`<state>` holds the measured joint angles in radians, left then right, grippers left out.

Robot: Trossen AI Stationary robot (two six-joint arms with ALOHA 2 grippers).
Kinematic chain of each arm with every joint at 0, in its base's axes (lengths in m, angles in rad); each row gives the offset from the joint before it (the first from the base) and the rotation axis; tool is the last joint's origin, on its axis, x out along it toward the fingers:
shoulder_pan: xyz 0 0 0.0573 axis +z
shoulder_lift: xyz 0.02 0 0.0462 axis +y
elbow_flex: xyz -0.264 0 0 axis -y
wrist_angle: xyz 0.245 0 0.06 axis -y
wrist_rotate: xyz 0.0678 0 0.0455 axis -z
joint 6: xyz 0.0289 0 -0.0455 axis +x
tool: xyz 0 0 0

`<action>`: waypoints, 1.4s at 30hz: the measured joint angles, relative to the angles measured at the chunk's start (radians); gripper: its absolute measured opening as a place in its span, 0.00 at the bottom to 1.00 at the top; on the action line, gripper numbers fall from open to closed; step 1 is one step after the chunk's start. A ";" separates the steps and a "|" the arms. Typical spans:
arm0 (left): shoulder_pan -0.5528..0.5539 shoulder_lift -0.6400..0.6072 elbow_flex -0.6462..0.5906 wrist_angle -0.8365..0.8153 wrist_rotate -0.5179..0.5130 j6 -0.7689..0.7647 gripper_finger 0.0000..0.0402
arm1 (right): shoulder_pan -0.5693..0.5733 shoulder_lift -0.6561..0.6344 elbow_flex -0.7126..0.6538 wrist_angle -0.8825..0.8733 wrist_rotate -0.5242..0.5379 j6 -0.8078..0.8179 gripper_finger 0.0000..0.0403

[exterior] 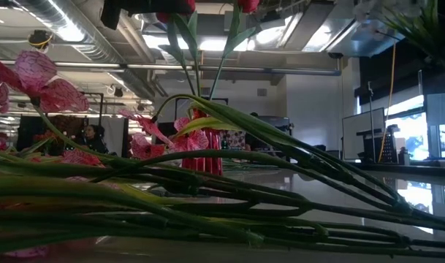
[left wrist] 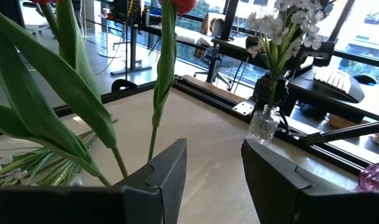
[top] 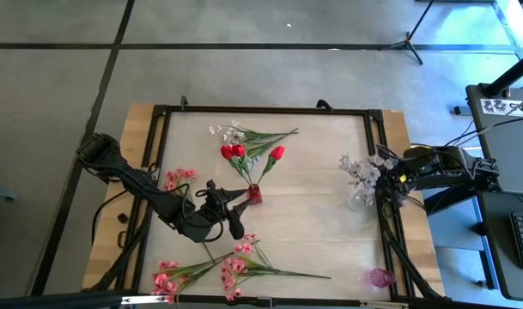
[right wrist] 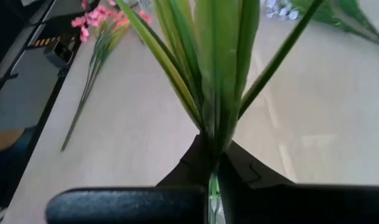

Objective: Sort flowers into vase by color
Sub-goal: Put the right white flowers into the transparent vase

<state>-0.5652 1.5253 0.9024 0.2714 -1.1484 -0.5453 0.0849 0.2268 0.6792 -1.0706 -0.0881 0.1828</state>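
pink sprays (top: 231,273) lie nearest, just behind the left gripper (top: 237,199), whose fingers are spread and empty. red tulips (top: 236,152) stand in a red vase (top: 255,194) just ahead. far across, the right gripper (top: 386,184) pinches white sprigs (top: 361,168) in a clear vase (top: 359,199).

A grey floor (top: 270,73) crossed by dark lines fills the upper part of the high view, with a tripod stand (top: 413,34) at upper right. In the low view, ceiling ducts (exterior: 69,29) run across the upper left, and bright windows (exterior: 397,124) light the right side beside a monitor (exterior: 362,133).
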 joint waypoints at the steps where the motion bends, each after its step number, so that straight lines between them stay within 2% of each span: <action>1: 0.000 0.000 0.000 0.000 0.000 0.000 0.38 | 0.000 0.000 0.000 0.008 0.002 0.005 0.03; 17: 0.000 0.000 0.000 0.000 0.000 0.033 0.38 | 0.000 0.000 0.000 0.147 0.081 0.072 0.02; 26: -0.006 0.000 0.000 0.000 0.008 0.033 0.38 | 0.000 -0.003 -0.103 0.301 0.072 0.110 0.02; 42: -0.039 0.000 0.000 -0.001 0.012 0.034 0.38 | 0.000 -0.002 -0.225 0.529 0.131 0.093 0.02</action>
<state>-0.6041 1.5253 0.9024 0.2707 -1.1362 -0.5110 0.0849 0.2251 0.4541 -0.5420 0.0431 0.2758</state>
